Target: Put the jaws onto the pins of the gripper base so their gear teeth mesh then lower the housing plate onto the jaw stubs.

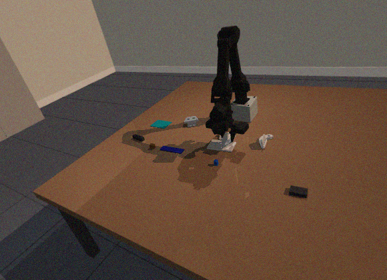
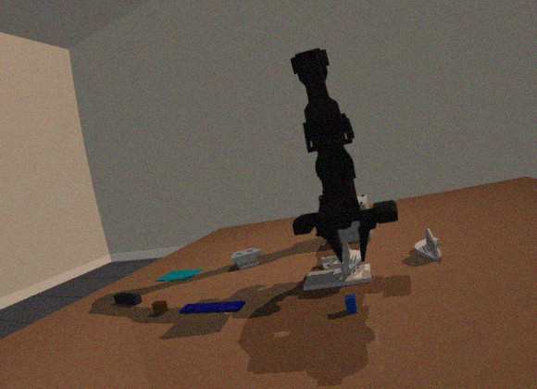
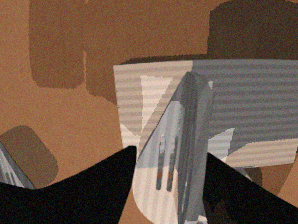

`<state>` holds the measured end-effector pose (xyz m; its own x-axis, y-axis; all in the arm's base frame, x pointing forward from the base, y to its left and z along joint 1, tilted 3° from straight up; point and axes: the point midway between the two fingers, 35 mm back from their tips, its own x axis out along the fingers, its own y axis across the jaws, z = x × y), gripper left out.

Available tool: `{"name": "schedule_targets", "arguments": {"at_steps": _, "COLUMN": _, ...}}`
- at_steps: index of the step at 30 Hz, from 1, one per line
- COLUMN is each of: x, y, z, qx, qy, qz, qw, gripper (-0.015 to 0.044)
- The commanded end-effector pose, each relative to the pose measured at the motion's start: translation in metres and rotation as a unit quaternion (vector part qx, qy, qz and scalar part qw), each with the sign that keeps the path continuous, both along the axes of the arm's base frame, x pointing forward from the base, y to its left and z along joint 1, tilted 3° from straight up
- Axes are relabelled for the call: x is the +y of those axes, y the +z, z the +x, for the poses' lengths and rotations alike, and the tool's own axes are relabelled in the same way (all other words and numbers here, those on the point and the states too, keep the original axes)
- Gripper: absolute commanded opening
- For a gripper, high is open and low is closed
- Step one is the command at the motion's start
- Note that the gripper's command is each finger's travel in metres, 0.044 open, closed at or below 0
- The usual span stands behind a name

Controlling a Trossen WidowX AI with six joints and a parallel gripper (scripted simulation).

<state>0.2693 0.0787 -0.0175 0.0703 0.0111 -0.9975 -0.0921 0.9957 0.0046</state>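
Note:
My gripper [image 1: 228,139] [image 2: 353,259] [image 3: 168,156] points down and is shut on a white-grey jaw [image 2: 345,263] [image 3: 192,120]. The jaw stands upright between the fingertips, above or on a pale flat plate [image 1: 214,147] [image 2: 319,282] [image 3: 250,100] that looks like the gripper base. Whether the jaw touches it or sits on a pin is hidden. The other white jaw [image 1: 263,142] [image 2: 430,248] [image 3: 9,172] lies on the table to the right in the top and exterior views. A grey part [image 1: 191,123] [image 2: 246,259] with two dark round marks, perhaps the housing plate, lies at the left.
On the wooden table [image 1: 167,203] [image 2: 440,328] are a teal plate [image 1: 161,124] [image 2: 180,275], a dark blue plate [image 1: 172,150] [image 2: 212,307], a small blue piece [image 1: 216,163] [image 2: 351,304], a brown block [image 2: 159,307] and black blocks [image 1: 298,191] [image 2: 128,299]. A pale box [image 1: 242,113] stands behind the gripper.

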Motion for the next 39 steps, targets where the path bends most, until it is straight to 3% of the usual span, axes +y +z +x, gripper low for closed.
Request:
{"name": "schedule_targets", "arguments": {"at_steps": 1, "x": -0.0004, "y": -0.0013, "z": 0.0004, "qx": -0.001, "qy": -0.003, "qz": -0.001, "qw": 1.0, "gripper": 0.0134}}
{"name": "schedule_targets", "arguments": {"at_steps": 39, "x": -0.0004, "y": -0.0095, "z": 0.0009, "qx": -0.001, "qy": -0.004, "qz": -0.001, "qw": 1.0, "gripper": 0.0134}}
